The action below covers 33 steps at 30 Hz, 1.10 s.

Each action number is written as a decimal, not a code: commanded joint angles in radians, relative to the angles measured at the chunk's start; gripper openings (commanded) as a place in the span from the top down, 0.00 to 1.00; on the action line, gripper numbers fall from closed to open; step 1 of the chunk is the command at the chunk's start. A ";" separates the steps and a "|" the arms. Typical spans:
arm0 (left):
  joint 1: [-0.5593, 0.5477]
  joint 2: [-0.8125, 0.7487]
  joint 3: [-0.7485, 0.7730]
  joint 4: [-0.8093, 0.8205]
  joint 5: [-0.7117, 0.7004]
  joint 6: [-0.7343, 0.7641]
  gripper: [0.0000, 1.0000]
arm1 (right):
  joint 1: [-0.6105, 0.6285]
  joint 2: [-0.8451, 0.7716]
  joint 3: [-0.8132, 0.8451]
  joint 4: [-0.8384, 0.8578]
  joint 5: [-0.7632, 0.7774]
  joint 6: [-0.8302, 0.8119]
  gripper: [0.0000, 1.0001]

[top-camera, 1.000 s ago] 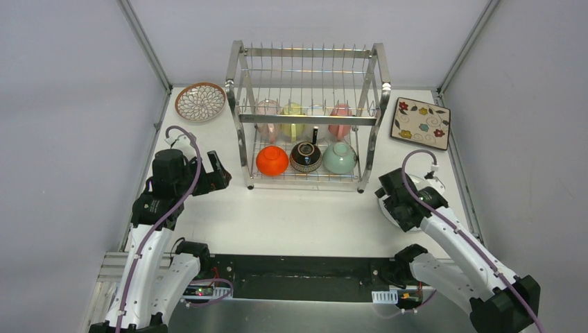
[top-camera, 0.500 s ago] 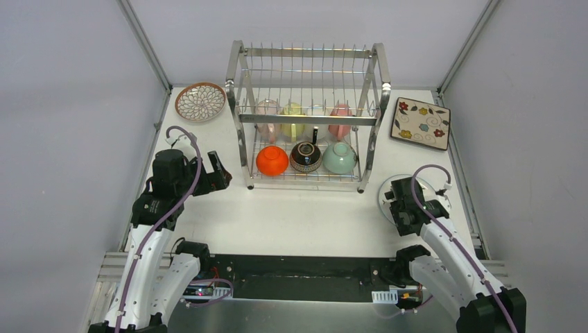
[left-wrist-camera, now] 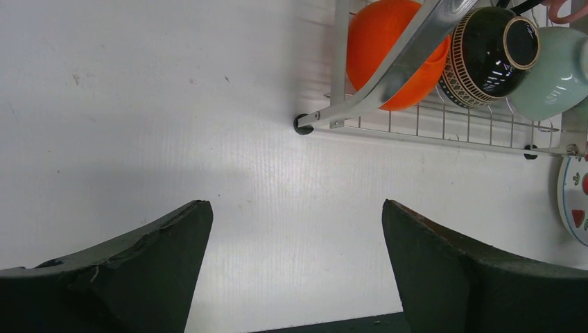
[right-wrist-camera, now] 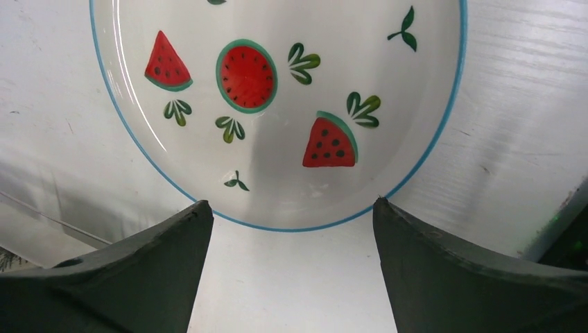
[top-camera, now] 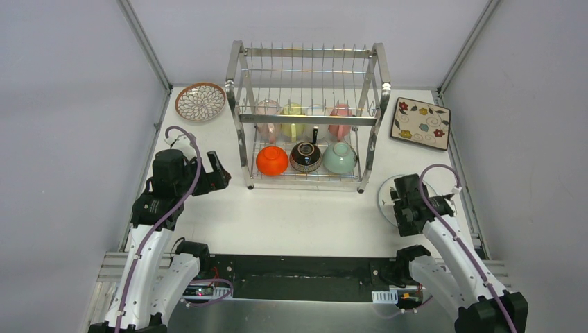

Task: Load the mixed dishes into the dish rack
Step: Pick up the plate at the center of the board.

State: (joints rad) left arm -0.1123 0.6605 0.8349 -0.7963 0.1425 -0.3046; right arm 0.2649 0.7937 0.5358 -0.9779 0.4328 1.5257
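The dish rack (top-camera: pixel 305 51) stands at the table's back. Its lower tier holds an orange bowl (top-camera: pixel 272 160), a brown bowl (top-camera: pixel 306 157) and a mint bowl (top-camera: pixel 340 157), with pastel cups (top-camera: pixel 292 114) behind them. A white plate (right-wrist-camera: pixel 277 90) with a blue rim and watermelon pictures lies flat to the right of the rack. My right gripper (right-wrist-camera: pixel 289 208) hovers open at its near rim, a fingertip on either side, gripping nothing. My left gripper (left-wrist-camera: pixel 297 208) is open over bare table, left of the rack's front foot (left-wrist-camera: pixel 301 125).
A brown-rimmed petal-pattern plate (top-camera: pixel 200 101) lies at the back left and a square floral plate (top-camera: pixel 420 123) at the back right, both flat on the table. Grey walls close in on both sides.
My right wrist has shifted a little to the right over the watermelon plate and its arm has swung in closer. The left arm has not moved.
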 commanded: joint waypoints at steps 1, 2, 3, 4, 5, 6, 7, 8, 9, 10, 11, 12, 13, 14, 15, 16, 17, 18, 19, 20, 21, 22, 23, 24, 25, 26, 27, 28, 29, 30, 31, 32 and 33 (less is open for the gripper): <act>-0.007 -0.014 0.003 0.019 -0.025 -0.018 0.03 | -0.009 -0.005 0.058 -0.118 -0.002 0.084 0.13; -0.008 -0.015 0.002 0.018 -0.025 -0.018 0.03 | -0.009 -0.007 0.046 -0.104 -0.011 0.089 0.13; -0.009 -0.017 0.001 0.018 -0.023 -0.018 0.03 | -0.009 -0.011 0.030 -0.087 -0.021 0.088 0.14; -0.010 -0.018 -0.001 0.017 -0.023 -0.018 0.03 | -0.009 -0.012 0.015 -0.073 -0.030 0.089 0.14; -0.012 -0.020 0.000 0.015 -0.024 -0.018 0.03 | -0.009 -0.015 -0.004 -0.060 -0.040 0.089 0.15; -0.013 -0.021 0.000 0.014 -0.027 -0.018 0.03 | -0.009 -0.019 -0.016 -0.053 -0.049 0.090 0.15; -0.014 -0.022 0.001 0.013 -0.031 -0.016 0.03 | -0.010 -0.021 -0.025 -0.049 -0.052 0.093 0.15; -0.015 -0.023 0.001 0.013 -0.032 -0.017 0.03 | -0.009 -0.025 -0.030 -0.050 -0.052 0.095 0.16; -0.015 -0.023 0.002 0.013 -0.031 -0.018 0.03 | -0.009 -0.030 -0.032 -0.050 -0.048 0.096 0.16; -0.016 -0.024 0.002 0.013 -0.031 -0.018 0.03 | -0.009 -0.033 -0.034 -0.049 -0.043 0.097 0.16; -0.016 -0.025 0.003 0.013 -0.031 -0.018 0.03 | -0.009 -0.034 -0.034 -0.047 -0.039 0.098 0.16; -0.019 -0.025 0.003 0.013 -0.031 -0.016 0.03 | -0.009 -0.035 -0.036 -0.042 -0.031 0.099 0.16; -0.022 -0.026 0.002 0.013 -0.034 -0.015 0.03 | -0.009 -0.034 -0.041 -0.034 -0.025 0.099 0.16; -0.028 -0.026 0.003 0.011 -0.035 -0.012 0.03 | -0.010 -0.033 -0.048 -0.026 -0.020 0.104 0.16; -0.035 -0.026 0.004 0.010 -0.037 -0.011 0.03 | -0.009 -0.030 -0.056 -0.017 -0.022 0.113 0.16; -0.041 -0.025 0.004 0.007 -0.040 -0.010 0.03 | -0.008 -0.026 -0.064 -0.003 -0.029 0.121 0.16; -0.046 -0.022 0.005 0.004 -0.046 -0.007 0.03 | -0.008 -0.020 -0.069 0.008 -0.037 0.125 0.17; -0.049 -0.017 0.006 0.002 -0.050 -0.007 0.03 | -0.009 -0.011 -0.072 0.015 -0.045 0.131 0.17; -0.050 -0.015 0.008 0.002 -0.054 -0.005 0.03 | -0.009 -0.002 -0.074 0.019 -0.046 0.132 0.17; -0.050 -0.012 0.009 0.002 -0.057 -0.006 0.03 | -0.009 0.006 -0.075 0.025 -0.042 0.132 0.17; -0.050 -0.010 0.013 0.002 -0.058 -0.007 0.03 | -0.009 0.014 -0.076 0.029 -0.035 0.129 0.17; -0.050 -0.008 0.015 0.002 -0.059 -0.008 0.03 | -0.009 0.020 -0.078 0.034 -0.028 0.127 0.17; -0.050 -0.008 0.015 0.002 -0.058 -0.008 0.03 | -0.009 0.027 -0.080 0.040 -0.024 0.126 0.17; -0.050 -0.009 0.014 0.002 -0.058 -0.010 0.03 | -0.009 0.032 -0.083 0.052 -0.021 0.123 0.17; -0.050 -0.012 0.013 0.002 -0.057 -0.012 0.03 | -0.009 0.036 -0.087 0.067 -0.023 0.116 0.17; -0.050 -0.017 0.009 0.002 -0.057 -0.013 0.03 | -0.009 0.039 -0.092 0.089 -0.025 0.100 0.18; -0.051 -0.024 0.005 0.002 -0.060 -0.014 0.03 | -0.009 0.042 -0.098 0.115 -0.025 0.083 0.19; -0.050 -0.032 0.002 0.002 -0.062 -0.015 0.03 | -0.009 0.044 -0.105 0.133 -0.020 0.073 0.20; -0.051 -0.038 -0.001 0.002 -0.065 -0.015 0.03 | -0.010 0.046 -0.110 0.142 -0.010 0.071 0.21; -0.050 -0.043 -0.002 0.002 -0.069 -0.015 0.03 | -0.009 0.048 -0.117 0.149 0.001 0.070 0.23; -0.050 -0.046 -0.002 0.002 -0.073 -0.015 0.03 | -0.010 0.045 -0.124 0.160 0.012 0.065 0.24; -0.050 -0.049 -0.003 0.002 -0.075 -0.015 0.03 | -0.010 0.040 -0.131 0.171 0.019 0.060 0.25; -0.050 -0.048 -0.002 0.002 -0.077 -0.015 0.03 | -0.010 0.033 -0.139 0.182 0.023 0.055 0.27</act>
State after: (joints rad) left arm -0.1577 0.6323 0.8349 -0.8036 0.0998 -0.3065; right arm 0.2630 0.8341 0.4339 -0.8806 0.4084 1.6012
